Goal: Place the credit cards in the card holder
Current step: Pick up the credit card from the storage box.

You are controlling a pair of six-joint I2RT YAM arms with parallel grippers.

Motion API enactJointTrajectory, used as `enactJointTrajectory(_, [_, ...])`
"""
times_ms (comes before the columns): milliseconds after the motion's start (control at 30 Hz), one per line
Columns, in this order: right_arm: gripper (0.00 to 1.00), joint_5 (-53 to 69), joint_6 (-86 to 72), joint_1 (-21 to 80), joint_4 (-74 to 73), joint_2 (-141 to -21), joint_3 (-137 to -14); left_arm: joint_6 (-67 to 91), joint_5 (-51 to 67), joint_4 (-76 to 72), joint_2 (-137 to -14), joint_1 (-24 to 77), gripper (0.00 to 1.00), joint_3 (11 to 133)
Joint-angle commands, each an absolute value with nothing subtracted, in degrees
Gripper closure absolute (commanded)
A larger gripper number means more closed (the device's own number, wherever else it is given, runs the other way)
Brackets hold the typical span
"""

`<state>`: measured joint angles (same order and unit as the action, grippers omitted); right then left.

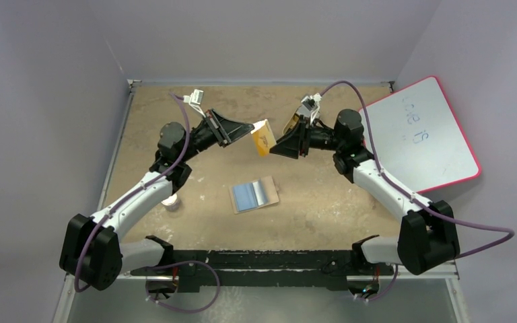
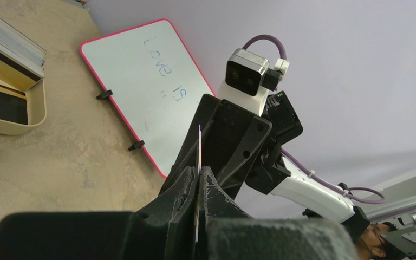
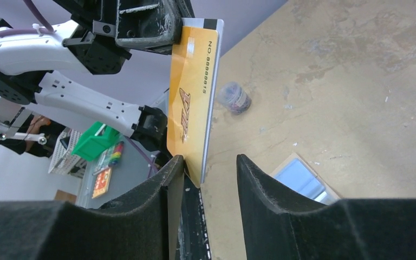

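Credit card (image 1: 262,136), the orange one, was in mid-air beyond the far edge of the blue and brown pad; the card holder (image 1: 275,194) lay open on the table (image 1: 336,202) behind the right gripper. Left gripper (image 1: 248,130) was clamped on one short end of the card; the left wrist view showed it edge-on, pinched tight between the pads. Right gripper (image 3: 210,162) had its fingers spread. The card's opposite end sat in the gap, resting against one finger (image 3: 168,179), with the other finger clear of it. My read: hand-over between arms, left arm owned the card. To do it well, right should close on the card before left lets go, with no sideways motion, or the touching pad would drag the card and twist it in the left pinch. Left grip was only on an end strip, so keep it firm and move slow. Then bring the card down over the card holder, free end leading, at a shallow angle into a pocket slot. Card holder looked loose and would likely slide; left could pin its far side. Blue sheet (image 1: 246,197) lay on the brown pad; couldn't tell if it was tucked in.
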<state>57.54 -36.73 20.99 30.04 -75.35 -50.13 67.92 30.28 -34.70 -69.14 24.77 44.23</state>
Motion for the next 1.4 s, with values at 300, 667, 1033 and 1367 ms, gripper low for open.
enactJointTrajectory(300, [0.63, 59.6, -44.8, 21.2, 42.1, -76.9, -55.0, 63.9, 34.9, -37.3, -69.2, 24.5, 1.0, 42.0])
enactJointTrajectory(667, [1.0, 58.8, -50.0, 21.2, 49.0, -77.0, -51.9, 63.6, 33.2, -34.0, -69.3, 24.4, 0.81, 41.6])
enactJointTrajectory(1033, [1.0, 51.0, -62.9, 21.3, 65.1, -80.3, -47.8, 67.4, 30.6, -40.2, -70.3, 25.2, 0.55, 38.2])
enactJointTrajectory(1367, [1.0, 47.0, -61.6, 21.4, 62.1, -80.2, -47.0, 67.1, 30.0, -41.2, -72.3, 26.0, 0.66, 38.1])
